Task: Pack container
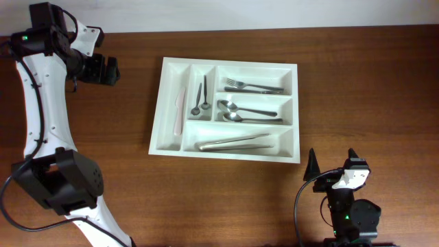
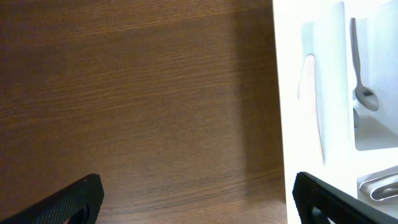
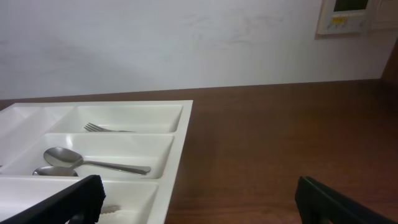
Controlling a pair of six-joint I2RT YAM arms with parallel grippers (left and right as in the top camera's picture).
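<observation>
- Left fingers [image 2: 74, 202]: spread wide and holding nothing, over bare worktop [image 1: 103, 137] to the left of the tray [image 1: 158, 110], near its far corner.
- Tray: rests flat mid-worktop, and neither arm touches it. It looks like stiff moulded plastic, light in itself. The glossy walls are probably slippery under a pinch.
- Left end: the outer narrow compartment holds a pale knife [image 1: 180, 110] and the next holds two small spoons [image 1: 199, 96]. This end is likely the lighter one.
- Right part: forks [image 1: 254, 86] lie in the far long compartment, spoons [image 1: 248, 110] in the middle one and tongs [image 1: 236, 143] in the near one. The metal load probably puts the weight on this side.
- Where to grip: pinch an outer wall over the rim, one finger inside and one outside. A hold at both short ends would likely keep the tray level. If it tilts, the loose cutlery may slide.
- Right fingers [image 3: 68, 202]: spread and holding nothing, well above the table by the near right corner of the tray, apart from it.
</observation>
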